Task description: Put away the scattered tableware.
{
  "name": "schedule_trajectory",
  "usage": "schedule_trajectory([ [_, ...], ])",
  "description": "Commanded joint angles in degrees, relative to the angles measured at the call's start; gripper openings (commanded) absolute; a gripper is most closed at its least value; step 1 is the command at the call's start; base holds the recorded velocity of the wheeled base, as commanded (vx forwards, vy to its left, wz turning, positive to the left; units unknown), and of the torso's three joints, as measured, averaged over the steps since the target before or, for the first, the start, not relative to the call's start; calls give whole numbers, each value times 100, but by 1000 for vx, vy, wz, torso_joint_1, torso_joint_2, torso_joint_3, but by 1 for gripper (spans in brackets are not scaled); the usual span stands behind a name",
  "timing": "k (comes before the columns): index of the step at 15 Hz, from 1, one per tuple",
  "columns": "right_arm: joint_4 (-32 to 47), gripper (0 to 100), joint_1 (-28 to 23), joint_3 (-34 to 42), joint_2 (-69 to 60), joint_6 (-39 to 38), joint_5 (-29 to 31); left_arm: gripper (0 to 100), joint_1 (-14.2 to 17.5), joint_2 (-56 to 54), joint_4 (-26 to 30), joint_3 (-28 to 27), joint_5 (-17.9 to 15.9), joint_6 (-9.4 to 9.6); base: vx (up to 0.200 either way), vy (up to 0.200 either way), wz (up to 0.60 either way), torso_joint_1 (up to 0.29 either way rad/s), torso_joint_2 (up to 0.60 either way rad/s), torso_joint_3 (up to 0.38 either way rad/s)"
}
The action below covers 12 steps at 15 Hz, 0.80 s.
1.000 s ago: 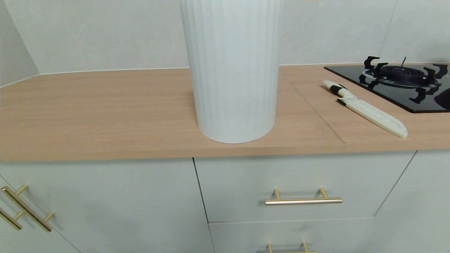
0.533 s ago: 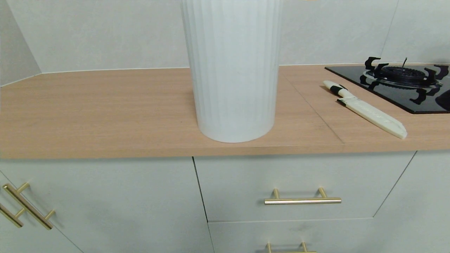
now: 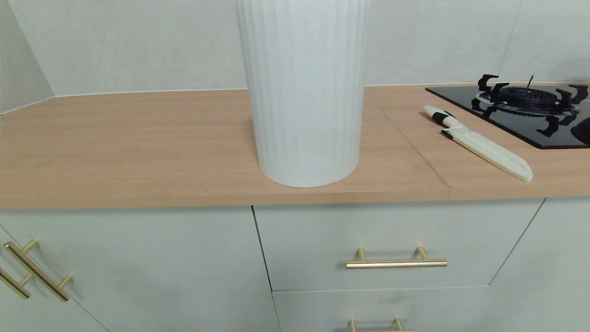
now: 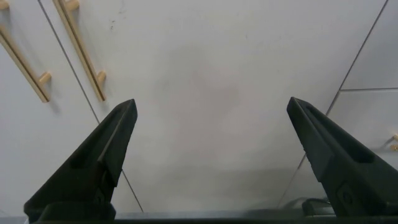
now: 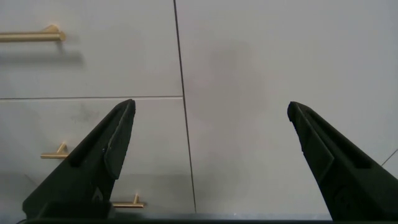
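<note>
A cream-bladed knife (image 3: 479,143) with a white and black handle lies flat on the wooden countertop (image 3: 129,147), to the right of a tall white ribbed container (image 3: 304,92) near the counter's front edge. The container's top is cut off by the head view. My left gripper (image 4: 211,115) is open and holds nothing, facing pale cabinet doors with brass handles (image 4: 81,50). My right gripper (image 5: 211,115) is open too, with nothing between its fingers, in front of drawer fronts below the counter.
A black glass hob with a gas burner (image 3: 528,99) sits at the counter's far right, just behind the knife. Grey drawers with brass bar handles (image 3: 396,263) run under the counter. The counter left of the container is bare wood.
The head camera's picture is almost unchanged. Nothing on the counter has moved.
</note>
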<state>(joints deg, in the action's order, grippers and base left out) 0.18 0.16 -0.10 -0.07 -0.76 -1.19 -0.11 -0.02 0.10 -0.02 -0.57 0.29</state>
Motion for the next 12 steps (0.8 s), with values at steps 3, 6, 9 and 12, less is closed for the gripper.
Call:
schedule_trajectory([
  [3,-1,100,2,1,7,-4,-4,100,-7,2,-1,2,-4,-3,0,0,0,0,0,0],
  [6,-1,100,2,1,7,-4,-4,100,2,2,-1,2,-4,-3,0,0,0,12,-53,-45],
  [9,-1,100,2,1,7,-4,-4,100,2,2,-1,2,5,-3,0,0,0,89,-238,-260],
  [12,-1,100,2,1,7,-4,-4,100,2,2,-1,2,-4,-3,0,0,0,126,-500,-305],
])
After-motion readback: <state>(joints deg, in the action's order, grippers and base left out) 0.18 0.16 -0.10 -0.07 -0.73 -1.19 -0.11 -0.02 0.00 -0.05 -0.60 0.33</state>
